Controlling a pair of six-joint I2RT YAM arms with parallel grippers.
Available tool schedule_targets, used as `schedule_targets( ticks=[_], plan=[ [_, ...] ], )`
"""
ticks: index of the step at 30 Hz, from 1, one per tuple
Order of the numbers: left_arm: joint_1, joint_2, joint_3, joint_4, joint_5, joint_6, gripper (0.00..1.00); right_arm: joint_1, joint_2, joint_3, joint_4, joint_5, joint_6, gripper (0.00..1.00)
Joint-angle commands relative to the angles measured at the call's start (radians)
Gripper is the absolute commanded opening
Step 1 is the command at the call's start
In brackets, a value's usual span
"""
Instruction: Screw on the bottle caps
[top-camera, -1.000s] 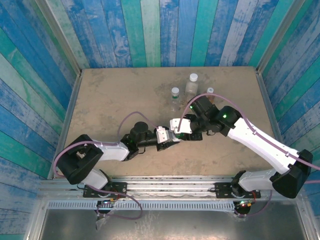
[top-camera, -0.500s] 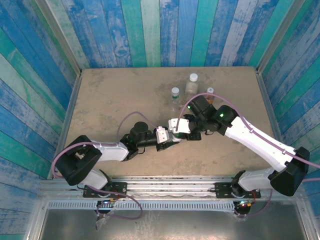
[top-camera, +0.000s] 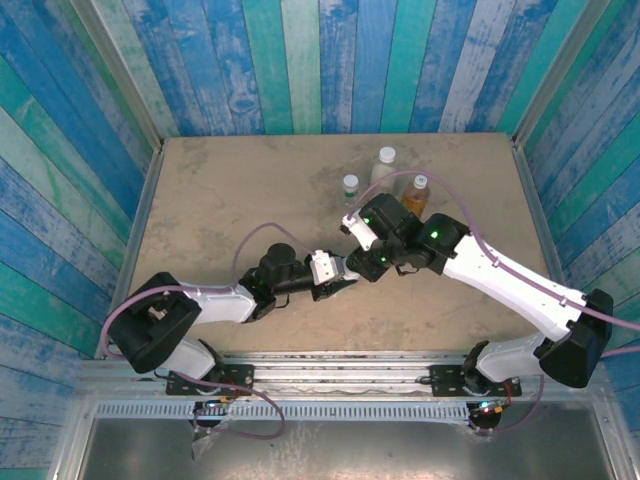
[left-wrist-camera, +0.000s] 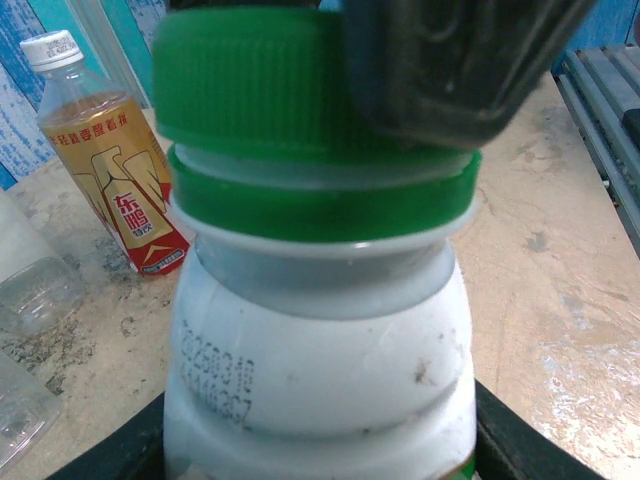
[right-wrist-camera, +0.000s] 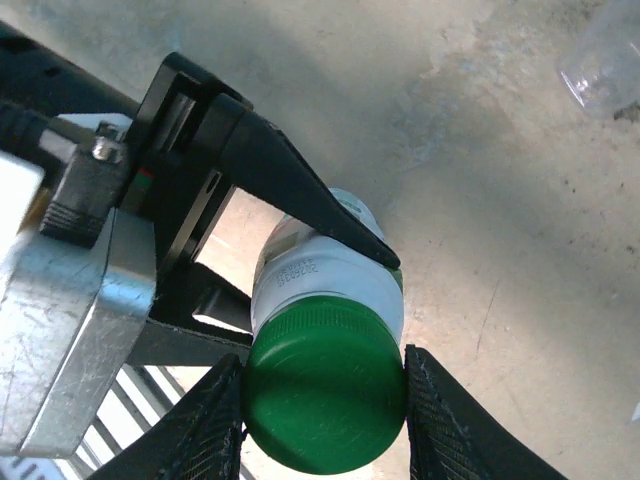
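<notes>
**Green cap going onto white bottle, both grippers engaged**

The left gripper is clamped around the body of the white bottle, part-way closed to the bottle's width. It holds the bottle near the middle of the table. I can't tell whether the bottle's base rests on the surface.

The right gripper is closed on the green cap, with one finger pressed to each side of the ribbed skirt. The cap sits on the bottle's neck. The left wrist view shows a pale band between the cap and the green collar ring, so the cap looks not fully seated (judgement: mid-tightening, more turning needed).

Handling, judged from looks:
- **Bottle:** small, thin plastic, probably light and a bit squeezable. The shoulder and body are smooth, so it could spin in the left jaws if torque rises. The best hold is low on the body, firm but not crushing.
- **Cap:** stiff, with ribs that give good purchase. Take it square across its diameter, as it is held now.
- **Risk:** cross-threading if the cap goes on tilted.

The amber bottle stands well behind with a white cap on it. The larger clear bottle and the smaller clear bottle stand near it toward the back of the table, well apart from the grippers.
</notes>
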Motion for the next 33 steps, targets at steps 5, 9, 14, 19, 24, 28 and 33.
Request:
schedule_targets(
  ticks=[5,9,14,19,24,28,33],
  plan=[
    [-0.009,-0.054,-0.028,-0.077,0.020,0.035,0.53,-0.011,-0.066,0.029,0.001,0.050,-0.255,0.62],
    [-0.009,-0.068,-0.035,-0.091,0.041,0.037,0.53,-0.029,-0.121,-0.014,0.011,0.068,-0.640,0.70],
    [-0.009,-0.071,-0.044,-0.086,0.051,0.039,0.53,-0.038,-0.142,-0.027,-0.008,-0.013,-0.984,0.69],
    [-0.008,-0.074,-0.042,-0.094,0.052,0.040,0.53,-0.037,-0.100,-0.011,-0.038,-0.128,-1.041,0.64],
    [-0.009,-0.073,-0.041,-0.095,0.054,0.040,0.53,-0.037,-0.054,-0.003,-0.046,-0.121,-1.053,0.61],
    [-0.009,-0.073,-0.041,-0.092,0.054,0.041,0.53,-0.036,-0.031,-0.008,-0.048,-0.138,-1.052,0.59],
    [-0.009,-0.063,-0.037,-0.094,0.054,0.043,0.53,-0.035,-0.002,-0.005,-0.048,-0.165,-1.043,0.57]
  ],
)
